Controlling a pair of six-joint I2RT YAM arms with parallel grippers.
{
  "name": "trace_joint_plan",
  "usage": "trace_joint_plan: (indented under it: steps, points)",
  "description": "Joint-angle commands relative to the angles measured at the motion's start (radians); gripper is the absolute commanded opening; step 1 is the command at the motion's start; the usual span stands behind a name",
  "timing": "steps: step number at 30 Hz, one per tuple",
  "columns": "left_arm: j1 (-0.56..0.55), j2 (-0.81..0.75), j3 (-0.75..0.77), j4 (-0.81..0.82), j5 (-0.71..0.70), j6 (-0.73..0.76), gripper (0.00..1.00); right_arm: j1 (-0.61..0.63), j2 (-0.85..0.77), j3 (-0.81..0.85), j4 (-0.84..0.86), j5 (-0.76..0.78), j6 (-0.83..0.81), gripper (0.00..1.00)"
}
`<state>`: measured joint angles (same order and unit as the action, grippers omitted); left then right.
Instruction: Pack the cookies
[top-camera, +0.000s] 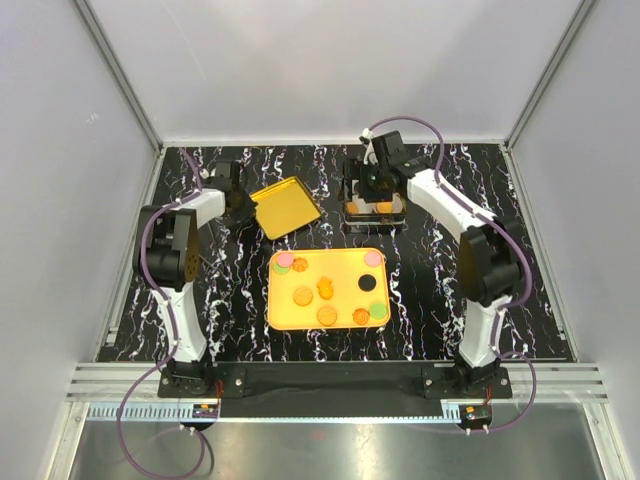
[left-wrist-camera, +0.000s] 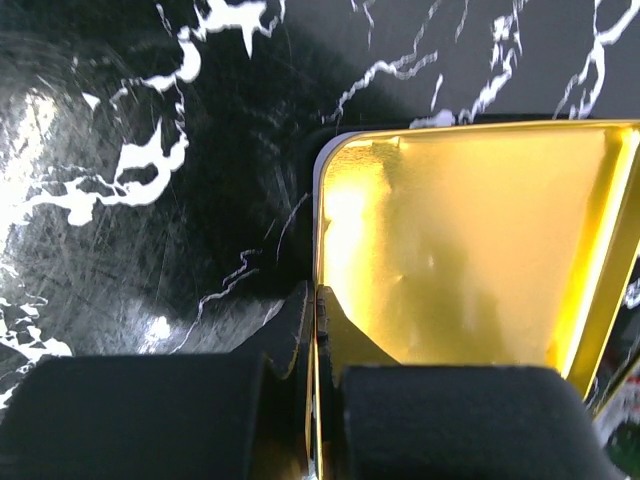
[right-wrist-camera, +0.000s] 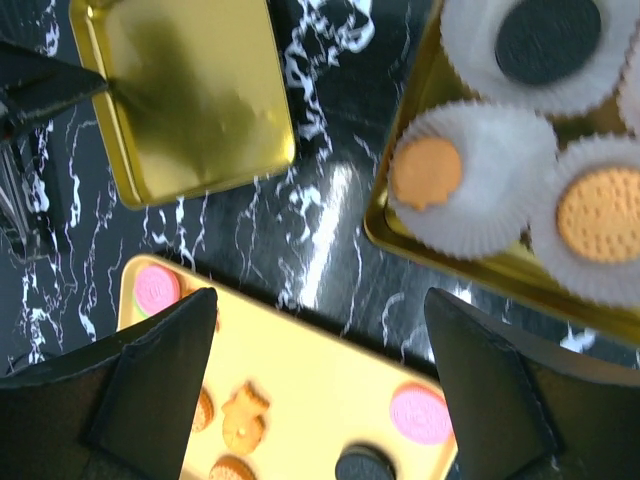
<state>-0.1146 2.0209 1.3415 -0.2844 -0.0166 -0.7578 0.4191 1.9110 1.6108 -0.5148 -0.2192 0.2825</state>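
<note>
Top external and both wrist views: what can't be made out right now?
- Right wrist: the tin is cut off by the top and right edges, so the paper cups can't be counted. The right fingers cover part of the tray and some cookies.
- Top external: the right gripper covers most of the tin.
- Left wrist: the left fingers hide the lid edge they pinch. The lid's right side is cut off by the frame.

Flat round cookies (right-wrist-camera: 420, 413), pink, orange and black, lay loose between the right fingers (right-wrist-camera: 160, 360); beyond them three more sat flat in white cups (right-wrist-camera: 500, 170).
</note>
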Motion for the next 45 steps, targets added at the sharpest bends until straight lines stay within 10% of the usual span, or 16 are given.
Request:
trace_joint_plan:
  steps: [1, 21, 45]
  points:
    - [0.006, -0.065, -0.025, 0.071, 0.079, 0.058, 0.0, 0.003, 0.084, 0.144, -0.019, -0.075, -0.057, 0.91]
    - [0.027, -0.168, -0.105, 0.146, 0.167, 0.095, 0.0, 0.05, 0.417, 0.515, -0.12, -0.203, -0.063, 0.88]
    - [0.029, -0.3, -0.174, 0.258, 0.329, 0.078, 0.0, 0.049, 0.461, 0.614, -0.082, -0.411, 0.013, 0.88]
